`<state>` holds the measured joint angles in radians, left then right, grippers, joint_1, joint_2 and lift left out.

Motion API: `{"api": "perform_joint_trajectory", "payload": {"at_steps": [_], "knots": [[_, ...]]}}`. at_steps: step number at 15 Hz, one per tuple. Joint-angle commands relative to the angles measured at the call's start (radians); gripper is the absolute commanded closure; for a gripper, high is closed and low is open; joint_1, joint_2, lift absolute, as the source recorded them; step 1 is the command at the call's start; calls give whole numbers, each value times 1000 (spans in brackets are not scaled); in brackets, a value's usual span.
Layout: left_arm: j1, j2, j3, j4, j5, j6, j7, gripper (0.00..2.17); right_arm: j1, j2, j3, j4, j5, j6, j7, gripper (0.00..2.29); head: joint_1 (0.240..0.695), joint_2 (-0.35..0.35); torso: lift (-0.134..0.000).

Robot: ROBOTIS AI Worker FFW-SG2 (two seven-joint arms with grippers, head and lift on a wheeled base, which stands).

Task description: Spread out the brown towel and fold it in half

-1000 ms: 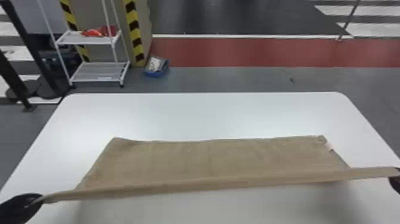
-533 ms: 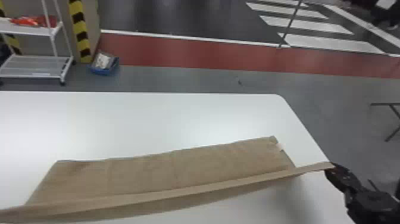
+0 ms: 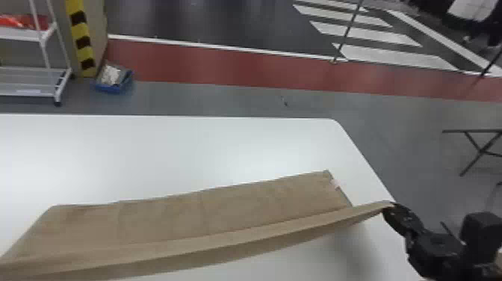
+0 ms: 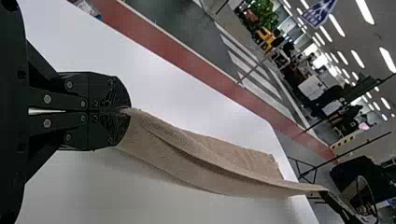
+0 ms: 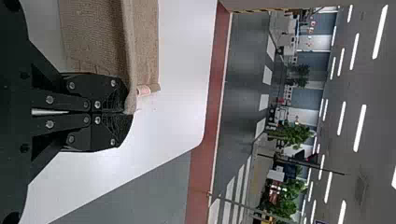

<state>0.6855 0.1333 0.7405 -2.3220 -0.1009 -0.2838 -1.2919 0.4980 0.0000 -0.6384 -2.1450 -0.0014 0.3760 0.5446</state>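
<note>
- The brown, woven cloth towel (image 3: 224, 213) is over the bench (image 3: 168, 157), a white, smooth-topped table with rounded corners; its far part lies flat on the surface, and its near edge is lifted and stretched between the two grippers.
- The raised edge sags a little along its length, with a soft shadow on the white top below its right end.
- A small pale label (image 3: 335, 184) shows at the towel's far right corner.
- The black left gripper (image 4: 126, 111) has its jaws clamped on one end of the towel's raised edge, the cloth bunched into a narrow pinch.
- The black right gripper (image 3: 388, 206) has its jaws clamped on the other end, near the bench's right side.
- Past the bench, a blue container (image 3: 112, 89) sits on the grey floor (image 3: 224, 99), near a white metal rack (image 3: 33, 80).
</note>
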Motion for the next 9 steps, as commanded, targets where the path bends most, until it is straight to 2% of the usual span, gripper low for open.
{"api": "perform_joint_trajectory", "payload": {"at_steps": [1,4,5,7,9], "knots": [[6,11,11,53,-16,-5,-46,1673,-1,1,3,7,6,-2,0,1193,695,-267,-128],[9,43,10,96,-59,7,-139,1673,-3,1,6,7,14,4,1,1197,695,-249,-128],[8,55,-24,116,-98,13,-147,1673,-3,1,12,7,20,4,1,1193,695,-245,-128],[-49,72,-66,165,-138,41,-138,1673,-27,1,20,2,44,31,6,1193,695,-242,-128],[-119,100,-98,200,-163,96,-139,1673,-85,1,28,-1,95,139,29,1193,695,-229,-128]]}}
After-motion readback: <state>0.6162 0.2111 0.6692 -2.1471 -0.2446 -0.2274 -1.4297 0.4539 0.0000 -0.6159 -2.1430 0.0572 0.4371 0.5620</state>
